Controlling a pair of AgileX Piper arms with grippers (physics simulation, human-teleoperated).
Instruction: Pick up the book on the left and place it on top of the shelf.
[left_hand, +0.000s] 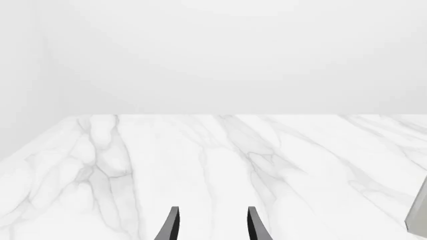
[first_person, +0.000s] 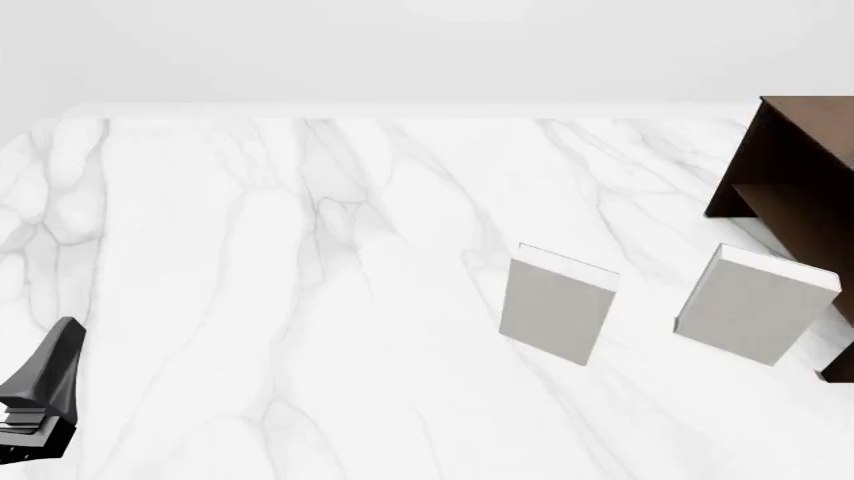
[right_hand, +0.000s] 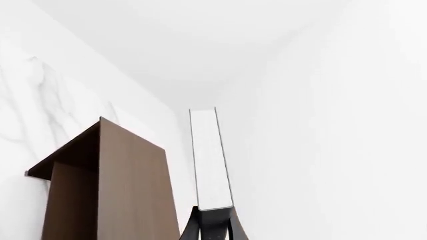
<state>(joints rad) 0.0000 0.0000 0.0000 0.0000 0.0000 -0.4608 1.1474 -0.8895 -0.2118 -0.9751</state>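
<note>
The front view looks down the table (first_person: 267, 300); both wrist views sit low, only the right one showing its shelf (right_hand: 127, 185).

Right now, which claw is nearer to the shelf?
Right. The right claw, gripping the book, is close beside the shelf; the left claw sits at the near left of the table, far across from it.

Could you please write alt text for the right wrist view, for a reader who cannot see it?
The right claw grips a thin book by its near end, holding it up edge-on beside the dark brown shelf. White walls and a strip of marble table fill the rest.
</note>
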